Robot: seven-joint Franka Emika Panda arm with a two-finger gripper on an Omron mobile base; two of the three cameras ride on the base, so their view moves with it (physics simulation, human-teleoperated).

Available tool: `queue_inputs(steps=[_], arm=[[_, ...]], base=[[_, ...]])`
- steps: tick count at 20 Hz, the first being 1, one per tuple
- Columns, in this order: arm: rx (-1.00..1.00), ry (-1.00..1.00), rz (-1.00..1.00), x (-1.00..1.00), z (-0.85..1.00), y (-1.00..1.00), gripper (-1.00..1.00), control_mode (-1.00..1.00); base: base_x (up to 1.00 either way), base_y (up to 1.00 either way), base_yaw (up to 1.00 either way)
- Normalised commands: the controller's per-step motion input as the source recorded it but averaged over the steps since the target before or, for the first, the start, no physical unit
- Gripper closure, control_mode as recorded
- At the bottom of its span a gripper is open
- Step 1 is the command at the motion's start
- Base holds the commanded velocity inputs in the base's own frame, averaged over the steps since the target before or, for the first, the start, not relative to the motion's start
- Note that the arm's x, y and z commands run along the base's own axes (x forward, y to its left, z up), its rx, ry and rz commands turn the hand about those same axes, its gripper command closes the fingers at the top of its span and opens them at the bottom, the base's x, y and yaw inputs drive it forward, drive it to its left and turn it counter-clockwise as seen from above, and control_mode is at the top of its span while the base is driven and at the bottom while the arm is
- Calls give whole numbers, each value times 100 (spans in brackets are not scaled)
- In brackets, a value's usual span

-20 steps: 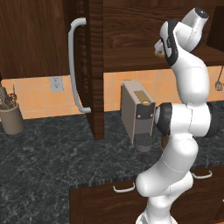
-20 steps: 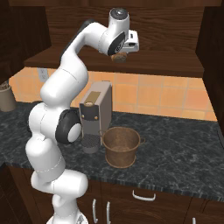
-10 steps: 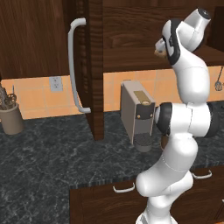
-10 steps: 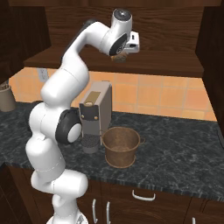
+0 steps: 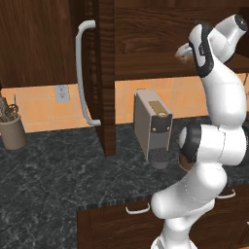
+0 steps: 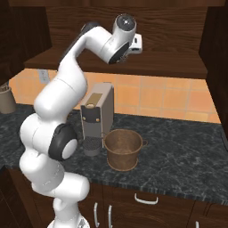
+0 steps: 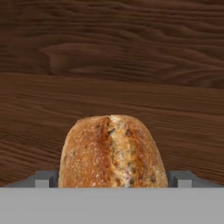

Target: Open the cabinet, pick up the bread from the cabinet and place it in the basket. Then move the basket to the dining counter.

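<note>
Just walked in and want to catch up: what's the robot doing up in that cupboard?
The white arm has reached into the dark brown wood-grain wall cabinet, whose door stands open. Its gripper is closed on the small tan-brown crusty bread loaf and is carrying it. The round brown woven basket waits on the black speckled counter.

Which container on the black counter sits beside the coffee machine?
The round brown basket, right next to the coffee machine. The grey utensil cup stands far off at the counter's other end.
</note>
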Motion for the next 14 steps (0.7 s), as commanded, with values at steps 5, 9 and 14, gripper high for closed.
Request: queue_inputs(steps=[5,9,14], arm=[[3,-3,-17,-100,16,0,100,-100],[4,9,-16,-100,16,2,100,-100],[1,17,-2,-100,-4,1,100,-100]], base=[[0,0,0],[0,0,0],[0,0,0]])
